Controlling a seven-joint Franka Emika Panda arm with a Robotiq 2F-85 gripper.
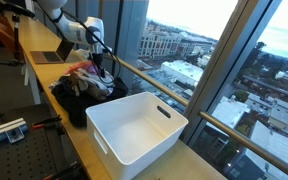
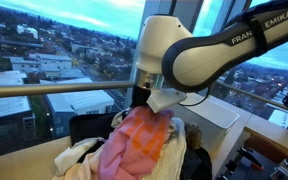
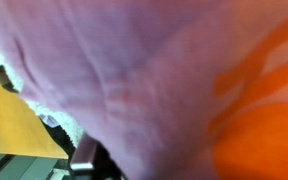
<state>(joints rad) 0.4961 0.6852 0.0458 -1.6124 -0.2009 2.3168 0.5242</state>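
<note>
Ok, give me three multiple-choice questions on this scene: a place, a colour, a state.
1. Where does the white bin stand?
A. On the wooden counter, beside the clothes pile.
B. On top of the pile.
C. Under the counter.
2. What colour is the cloth at the tool?
A. Green.
B. Pink with orange.
C. Blue.
3. How is the tool?
A. Open over the bin.
B. Open beside the pile.
C. Shut on the cloth.
1 A: it sits on the counter by the pile.
2 B: the wrist view shows pink and orange.
3 C: cloth bunches into the closed tool.
</note>
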